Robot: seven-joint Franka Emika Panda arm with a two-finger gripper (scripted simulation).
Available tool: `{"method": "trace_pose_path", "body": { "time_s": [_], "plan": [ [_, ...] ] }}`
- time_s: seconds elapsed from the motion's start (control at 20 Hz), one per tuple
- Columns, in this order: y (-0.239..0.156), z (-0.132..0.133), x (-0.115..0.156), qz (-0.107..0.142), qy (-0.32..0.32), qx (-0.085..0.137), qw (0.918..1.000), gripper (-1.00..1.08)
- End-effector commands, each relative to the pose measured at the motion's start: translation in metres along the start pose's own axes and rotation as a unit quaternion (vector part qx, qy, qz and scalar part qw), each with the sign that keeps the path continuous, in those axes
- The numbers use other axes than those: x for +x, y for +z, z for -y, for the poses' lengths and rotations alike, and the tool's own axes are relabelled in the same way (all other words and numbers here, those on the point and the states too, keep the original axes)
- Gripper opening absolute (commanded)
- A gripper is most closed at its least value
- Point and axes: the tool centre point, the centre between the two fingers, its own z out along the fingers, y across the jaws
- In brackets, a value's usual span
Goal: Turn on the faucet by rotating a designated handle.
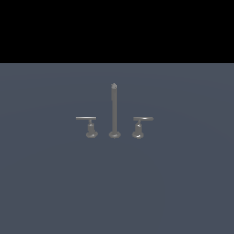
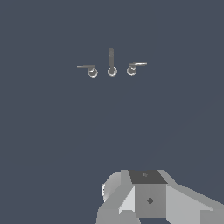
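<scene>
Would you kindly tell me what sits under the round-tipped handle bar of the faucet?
Under the handle bar there is a bulbous stem resting on the plain grey floor. How the stem joins the floor is too small to tell.

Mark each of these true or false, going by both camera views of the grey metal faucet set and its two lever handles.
1. The tall thin upright grey spout post stands between the two low lever handles. True.
2. The short, thick, round-tipped grey lever handle is on the exterior view's left. False: it is on the exterior view's right; the long, thin, flat-barred lever handle is on the left.
3. The gripper is clamped on a handle. False: the exterior view shows no arm at the faucet, and the wrist view shows the set far off.
4. Both levers sit lower than the top of the post. True.
5. The spout post is tipped over. False: it stands upright on its round foot.
</scene>
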Motion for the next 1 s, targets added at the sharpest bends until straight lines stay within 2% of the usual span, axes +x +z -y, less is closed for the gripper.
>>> {"method": "trace_pose_path", "body": {
  "time_s": [0.0,0.5,0.95],
  "plan": [
    [0.0,0.0,0.0,0.0,0.0,0.0,1.0,-1.0],
    [0.017,0.006,0.012,0.0,0.032,-0.001,0.9995,-1.0],
    [0.063,0.018,0.047,0.0,0.115,-0.002,0.9934,-1.0]
  ]
}}
